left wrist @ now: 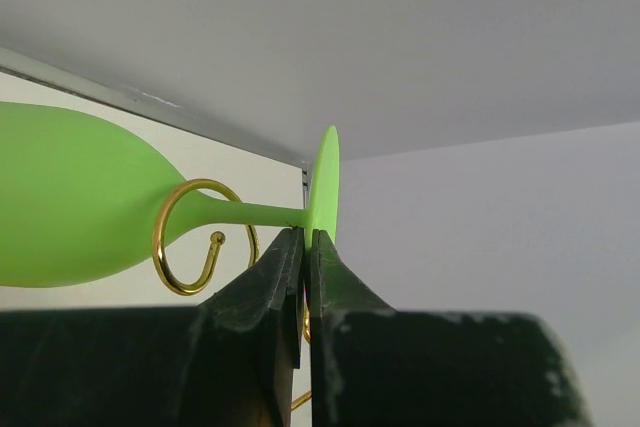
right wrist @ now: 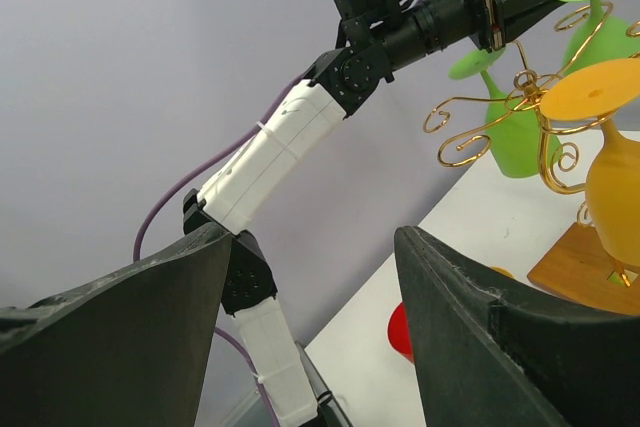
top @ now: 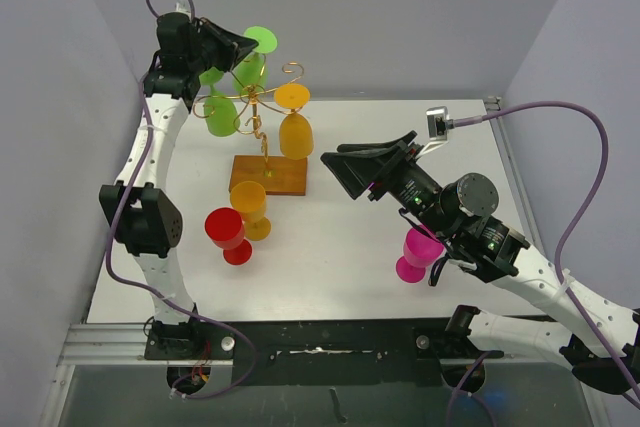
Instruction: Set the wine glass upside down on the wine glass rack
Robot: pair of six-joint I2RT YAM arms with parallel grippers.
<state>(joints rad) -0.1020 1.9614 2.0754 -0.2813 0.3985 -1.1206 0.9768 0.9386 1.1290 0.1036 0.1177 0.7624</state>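
wine glass (left wrist: 80,197), green: foot clamped by left gripper (left wrist: 306,239), stem in rack loop (left wrist: 158,237); right gripper (right wrist: 312,237) agape; seat foot level before releasing.

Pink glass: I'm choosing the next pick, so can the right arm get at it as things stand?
Probably, but not straight away. The right gripper is open and empty, yet the pink glass stands beneath that arm's own wrist, behind the fingertips. The arm would likely have to draw back first.
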